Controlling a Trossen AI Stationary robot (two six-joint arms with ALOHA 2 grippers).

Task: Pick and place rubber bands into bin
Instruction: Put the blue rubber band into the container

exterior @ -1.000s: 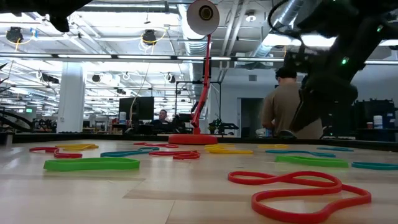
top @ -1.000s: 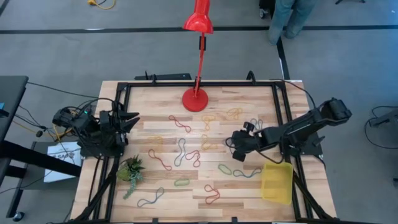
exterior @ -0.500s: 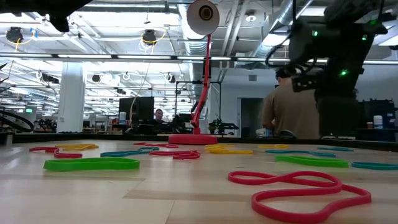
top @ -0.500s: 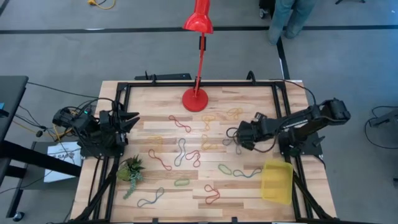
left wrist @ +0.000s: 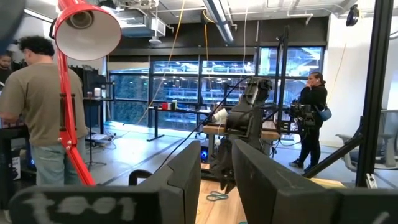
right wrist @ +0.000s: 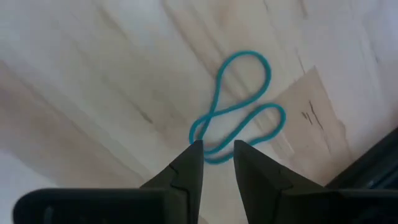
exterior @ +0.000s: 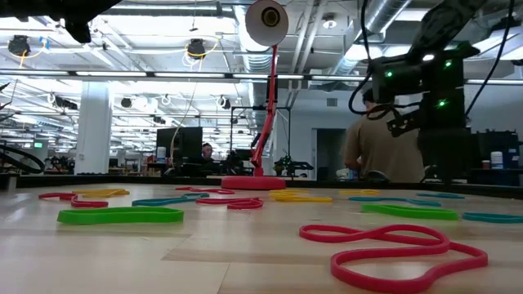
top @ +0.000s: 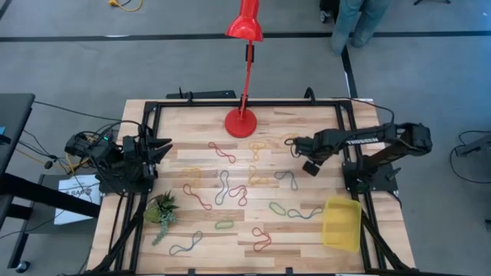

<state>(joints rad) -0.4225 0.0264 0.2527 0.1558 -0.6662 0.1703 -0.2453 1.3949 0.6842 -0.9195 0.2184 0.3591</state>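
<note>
Swung away from the bin (top: 341, 222) over the past second, the right gripper (top: 295, 143) now hangs above the table (top: 307, 245), toward its far edge and right of the lamp (top: 243, 123). The arm is stretched almost flat across from the right edge. Its fingers (right wrist: 186, 165) stand a narrow gap apart and carry nothing, which suggests a fresh reach for another band rather than a delivery.

Its wrist view looks down on a teal band (right wrist: 236, 102) lying flat on the wood in a pinched figure-eight. The band's long axis runs away from the fingertips, and the near loop shows through the gap between them. That line-up looks deliberate, so that a descent would straddle the strand. Which loop this is in the overhead view cannot be told.

The remaining bands (top: 222, 186) lie scattered across the middle of the table, most of them with long axes skewed between the near and far edges. The bin sits at the near right corner, its long side running roughly near to far. Whether it holds anything cannot be made out.

The left gripper (top: 159, 146) waits at the left edge, fingers apart and empty, clear of the work.
</note>
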